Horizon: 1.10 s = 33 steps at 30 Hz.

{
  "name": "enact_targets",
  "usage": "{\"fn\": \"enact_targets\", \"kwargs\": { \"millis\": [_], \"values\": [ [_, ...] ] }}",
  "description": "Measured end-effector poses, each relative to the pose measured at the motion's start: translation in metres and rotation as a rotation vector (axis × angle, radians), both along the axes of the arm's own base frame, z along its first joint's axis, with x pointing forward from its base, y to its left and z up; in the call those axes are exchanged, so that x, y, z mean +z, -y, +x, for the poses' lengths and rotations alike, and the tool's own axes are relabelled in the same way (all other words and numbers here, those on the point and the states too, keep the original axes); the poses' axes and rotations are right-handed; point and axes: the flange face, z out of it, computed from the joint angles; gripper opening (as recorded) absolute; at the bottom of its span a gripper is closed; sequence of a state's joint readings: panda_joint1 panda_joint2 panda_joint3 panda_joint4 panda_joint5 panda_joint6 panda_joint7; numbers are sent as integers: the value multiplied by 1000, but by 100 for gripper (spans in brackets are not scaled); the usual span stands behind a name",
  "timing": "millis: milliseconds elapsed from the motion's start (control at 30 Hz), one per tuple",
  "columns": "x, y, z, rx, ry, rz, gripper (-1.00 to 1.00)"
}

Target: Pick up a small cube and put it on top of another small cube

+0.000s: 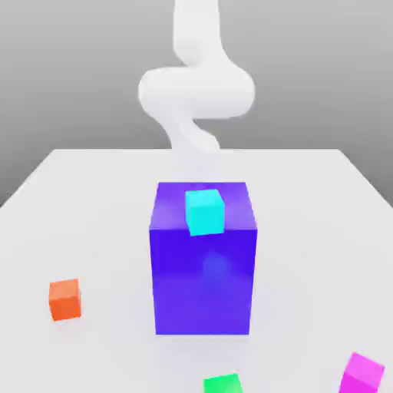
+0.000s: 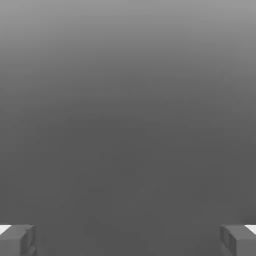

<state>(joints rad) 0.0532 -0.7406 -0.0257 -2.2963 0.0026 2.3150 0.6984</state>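
The small magenta-pink cube lies on the white table at the near corner on the exterior view's right. A small cyan cube rests on top of the big blue-violet block in the middle of the table. My white arm rises behind the block, well above the table. In the hand view my gripper is open, its grey fingertips far apart with nothing between them and only plain grey background beyond.
A small orange cube sits on the exterior view's left, near the front. A small green cube lies at the front edge, just before the big block.
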Motion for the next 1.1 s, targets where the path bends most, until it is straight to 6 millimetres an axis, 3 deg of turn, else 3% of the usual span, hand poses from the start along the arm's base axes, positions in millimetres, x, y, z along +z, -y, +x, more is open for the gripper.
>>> {"fn": "enact_targets", "kwargs": {
  "millis": [300, 567, 833, 1100],
  "values": [
    [-74, -36, 70, 398, -117, -185, 0],
    [-151, -79, 115, 754, -190, -340, 0],
    [-235, -127, 142, 1115, -242, -492, 0],
    [-324, -177, 149, 1492, -273, -641, 0]
  ]
}}
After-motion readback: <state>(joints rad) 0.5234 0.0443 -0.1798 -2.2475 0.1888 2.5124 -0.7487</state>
